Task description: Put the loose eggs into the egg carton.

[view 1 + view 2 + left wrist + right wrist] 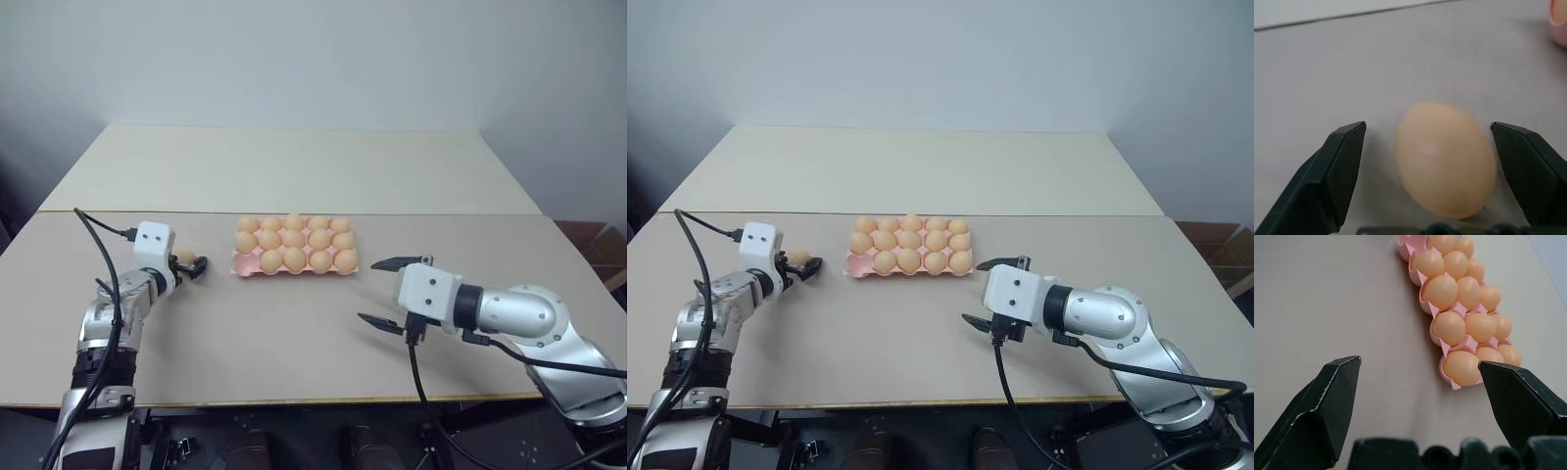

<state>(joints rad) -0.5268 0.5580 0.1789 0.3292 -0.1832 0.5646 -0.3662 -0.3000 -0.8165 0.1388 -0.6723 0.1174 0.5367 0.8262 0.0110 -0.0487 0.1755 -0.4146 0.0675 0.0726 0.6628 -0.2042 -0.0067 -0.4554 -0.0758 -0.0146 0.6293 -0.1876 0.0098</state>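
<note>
The egg carton (238, 262) was pink with a scalloped edge, its cups filled with tan-orange eggs. One loose egg (1444, 159) of the same tan-orange lay on the pale beige bench (294, 323). Both pincers, left pincer (1442, 147) and right pincer (1418, 391), had black fingers on white and silver arms. The wall was plain pale grey.

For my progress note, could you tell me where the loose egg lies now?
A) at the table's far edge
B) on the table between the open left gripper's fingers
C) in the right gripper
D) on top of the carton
B: the egg rests on the table between the left gripper's spread fingers, beside the carton.
</note>
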